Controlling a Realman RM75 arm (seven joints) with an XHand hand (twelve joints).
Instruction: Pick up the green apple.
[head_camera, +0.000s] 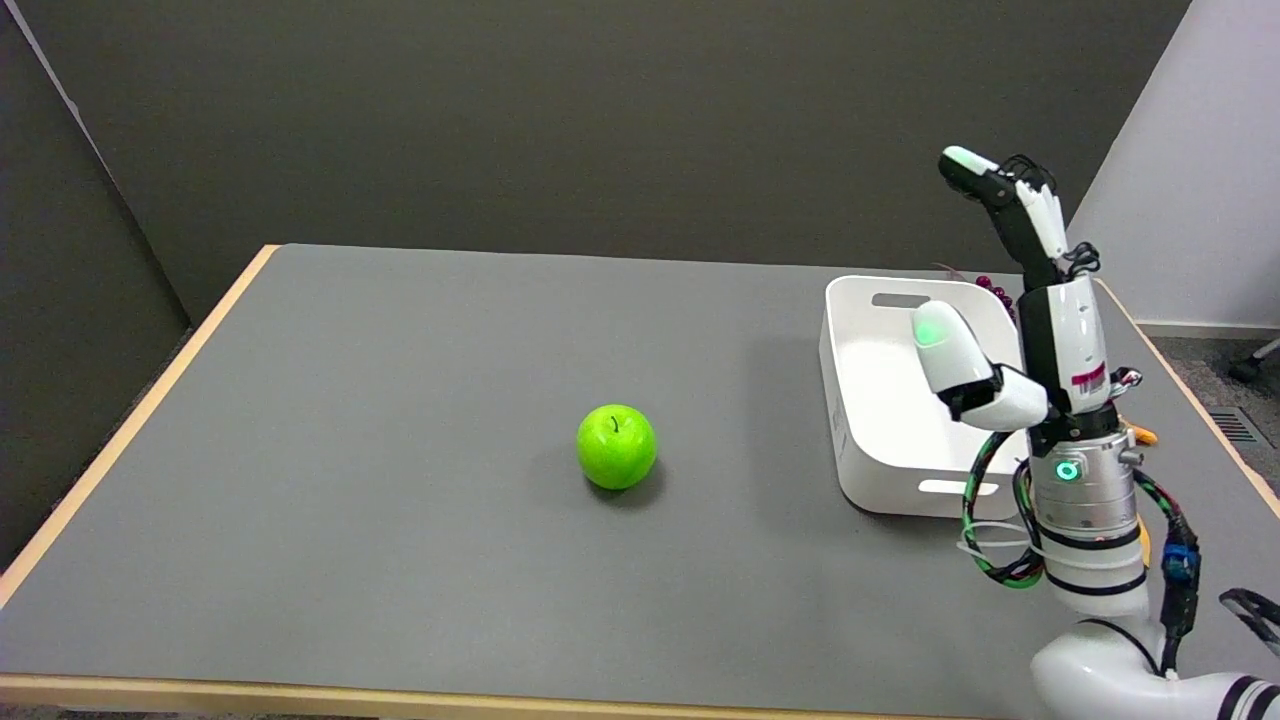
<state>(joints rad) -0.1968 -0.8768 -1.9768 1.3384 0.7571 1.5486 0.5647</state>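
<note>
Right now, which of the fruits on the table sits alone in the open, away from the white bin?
The green apple, near the table's middle, untouched. The dark red grapes peek out behind the white bin, and a yellow-orange item is mostly hidden behind the right hand.

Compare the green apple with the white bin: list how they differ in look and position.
The green apple is round and bright green; the white bin is boxy, open-topped, with handle slots. The green apple sits alone mid-table; the white bin stands at the right, partly behind the robot hand. Both rest on the grey table, untouched.
</note>
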